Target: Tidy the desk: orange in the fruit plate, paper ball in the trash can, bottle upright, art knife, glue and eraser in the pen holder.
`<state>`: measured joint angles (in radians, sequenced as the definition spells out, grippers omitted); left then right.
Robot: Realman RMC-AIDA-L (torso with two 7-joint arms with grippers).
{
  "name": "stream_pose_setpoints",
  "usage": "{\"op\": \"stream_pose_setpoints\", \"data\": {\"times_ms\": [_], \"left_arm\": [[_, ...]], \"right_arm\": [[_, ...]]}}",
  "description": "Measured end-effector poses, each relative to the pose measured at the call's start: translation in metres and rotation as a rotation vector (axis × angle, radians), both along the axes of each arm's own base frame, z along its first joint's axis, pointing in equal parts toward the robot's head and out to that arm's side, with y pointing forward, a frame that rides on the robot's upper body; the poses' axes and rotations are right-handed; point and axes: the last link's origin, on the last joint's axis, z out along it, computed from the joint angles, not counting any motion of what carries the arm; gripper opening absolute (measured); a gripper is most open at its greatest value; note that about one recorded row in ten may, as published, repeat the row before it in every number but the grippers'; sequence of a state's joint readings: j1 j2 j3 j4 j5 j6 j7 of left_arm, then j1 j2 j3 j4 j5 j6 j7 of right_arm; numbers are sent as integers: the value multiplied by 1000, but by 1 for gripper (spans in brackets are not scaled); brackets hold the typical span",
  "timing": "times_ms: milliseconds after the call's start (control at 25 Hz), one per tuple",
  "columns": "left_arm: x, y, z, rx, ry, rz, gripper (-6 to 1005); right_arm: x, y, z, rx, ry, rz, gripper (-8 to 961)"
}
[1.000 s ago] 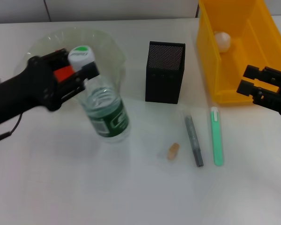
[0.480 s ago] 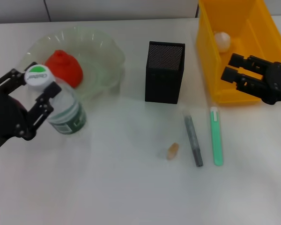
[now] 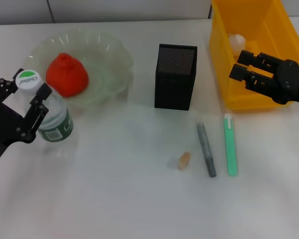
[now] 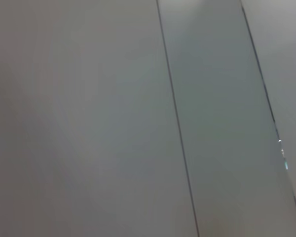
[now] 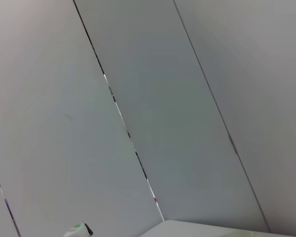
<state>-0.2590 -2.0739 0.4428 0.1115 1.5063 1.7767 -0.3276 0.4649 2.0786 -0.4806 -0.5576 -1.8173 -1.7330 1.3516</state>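
Observation:
The bottle point(image 3: 52, 118) stands upright on the desk point(image 3: 114, 199), left of centre and just in front of the fruit plate point(image 3: 107, 52). My left gripper point(image 3: 23, 89) holds its neck under the green-and-white cap, a finger on each side. The orange point(image 3: 66, 74) lies in the plate. The paper ball point(image 3: 235, 42) lies in the trash can point(image 3: 224, 74). My right gripper point(image 3: 241, 67) hovers open and empty over the can's front left wall. The eraser point(image 3: 184, 160), a dark grey pen-shaped tool point(image 3: 206, 149) and a green one point(image 3: 231, 145) lie on the desk in front of the pen holder point(image 3: 175, 77).
Both wrist views show mostly grey wall panels, with the bottle's cap and a strip of the desk at the bottom of the right one. The two pen-shaped tools lie side by side, close to the trash can's front edge. The bottle stands very near the plate's rim.
My left gripper has carried the bottle leftward, from mid-desk to in front of the plate, and it now stands upright. My right gripper has moved left and back, over the trash can's wall.

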Motion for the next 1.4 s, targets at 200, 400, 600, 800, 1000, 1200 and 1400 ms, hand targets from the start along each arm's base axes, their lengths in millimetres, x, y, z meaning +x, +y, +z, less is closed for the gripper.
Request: {"op": "stream_pose_setpoints", "data": {"times_ms": [200,400,600,800,1000,1200,1400], "left_arm": [[-4,4,-6,-12,7,51,600],[-4,6,-8,2,-28,81,611],[-4,6,-7,18,-52,96,621],[-2,3,-6,21,-67,84,632],[2,-11,24,75,-181,-16,797],[-4,-13,72,-74,-251,-75,797],[-4,-9,83,-443,-63,-135,797]], "right_arm": [[-1,1,-2,-5,-3,2,642],[-2,2,-2,-7,-2,5,642],[-2,2,-2,-4,-1,3,643],[-2,2,-1,-2,0,2,643],[-1,2,-1,-2,0,1,643],[-4,3,0,-4,-6,16,643],[-15,12,17,-43,-41,45,642]]}}
